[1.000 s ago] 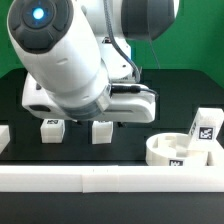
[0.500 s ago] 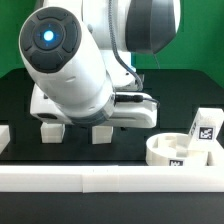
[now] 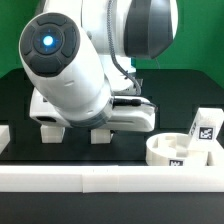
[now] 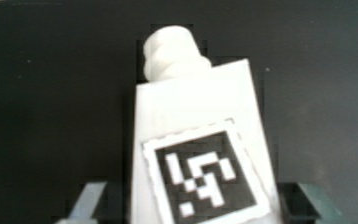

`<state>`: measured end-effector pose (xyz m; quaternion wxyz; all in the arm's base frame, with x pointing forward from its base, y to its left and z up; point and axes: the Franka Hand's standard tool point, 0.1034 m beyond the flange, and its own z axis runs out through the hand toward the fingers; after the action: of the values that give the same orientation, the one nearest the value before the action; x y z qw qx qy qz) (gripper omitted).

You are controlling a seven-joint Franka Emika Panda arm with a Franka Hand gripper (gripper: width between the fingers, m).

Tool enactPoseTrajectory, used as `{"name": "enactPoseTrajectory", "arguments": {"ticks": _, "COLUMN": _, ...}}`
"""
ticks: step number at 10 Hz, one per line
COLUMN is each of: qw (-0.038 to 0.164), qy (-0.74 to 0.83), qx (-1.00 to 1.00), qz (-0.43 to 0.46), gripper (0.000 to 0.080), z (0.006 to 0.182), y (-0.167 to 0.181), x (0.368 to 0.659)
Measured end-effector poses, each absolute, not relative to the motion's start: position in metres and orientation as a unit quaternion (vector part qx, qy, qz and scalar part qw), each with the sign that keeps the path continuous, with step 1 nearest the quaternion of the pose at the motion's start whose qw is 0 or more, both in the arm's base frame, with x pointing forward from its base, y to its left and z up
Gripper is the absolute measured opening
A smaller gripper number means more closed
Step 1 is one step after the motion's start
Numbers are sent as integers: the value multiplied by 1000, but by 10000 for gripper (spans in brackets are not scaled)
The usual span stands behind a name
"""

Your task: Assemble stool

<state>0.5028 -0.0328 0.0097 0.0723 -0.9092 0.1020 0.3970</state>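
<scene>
1. On the exterior view's left, the arm [image 3: 70, 70] looms over a leg [image 3: 52, 131] and a second leg [image 3: 100, 132] on the black worktop [image 3: 170, 100], hiding the end effector there.
2. In the wrist view, the end effector [image 4: 201, 205] is partly open. Its fingers [image 4: 91, 200] straddle a tagged leg [image 4: 197, 110] with slim gaps, holding nothing.
3. On the exterior view's right is the seat [image 3: 178, 152], with a third leg [image 3: 204, 125] bearing a wordless square tag [image 3: 206, 128]. A rail [image 3: 100, 178] runs in front.

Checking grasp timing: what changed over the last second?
White robot arm lowered over two white blocky tagged plastic legs; its fingers straddle one tagged leg, gaps visible, not gripping. That leg shifted slightly left; other legs, round white plastic seat disc unmoved.
</scene>
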Motion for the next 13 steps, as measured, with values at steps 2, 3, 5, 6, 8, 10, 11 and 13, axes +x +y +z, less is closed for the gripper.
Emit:
{"name": "enactPoseTrajectory", "arguments": {"ticks": 2, "qw": 73, "qy": 101, "qx": -912, "qz": 391, "gripper": 324, "z": 15, "y": -33, "x": 509}}
{"name": "enactPoseTrajectory", "arguments": {"ticks": 3, "qw": 74, "qy": 98, "qx": -913, "qz": 389, "gripper": 324, "z": 24, "y": -31, "x": 514}}
{"name": "enactPoseTrajectory", "arguments": {"ticks": 5, "qw": 78, "qy": 94, "qx": -915, "qz": 386, "gripper": 324, "z": 61, "y": -18, "x": 528}}
{"name": "enactPoseTrajectory", "arguments": {"ticks": 6, "qw": 77, "qy": 93, "qx": -916, "qz": 381, "gripper": 324, "z": 71, "y": -12, "x": 533}}
{"name": "enactPoseTrajectory", "arguments": {"ticks": 8, "qw": 75, "qy": 96, "qx": -920, "qz": 373, "gripper": 324, "z": 70, "y": -13, "x": 537}}
{"name": "enactPoseTrajectory", "arguments": {"ticks": 10, "qw": 74, "qy": 99, "qx": -928, "qz": 352, "gripper": 324, "z": 68, "y": -15, "x": 541}}
{"name": "enactPoseTrajectory", "arguments": {"ticks": 11, "qw": 71, "qy": 100, "qx": -936, "qz": 331, "gripper": 324, "z": 66, "y": -16, "x": 548}}
{"name": "enactPoseTrajectory", "arguments": {"ticks": 13, "qw": 64, "qy": 105, "qx": -970, "qz": 209, "gripper": 324, "z": 80, "y": -7, "x": 558}}
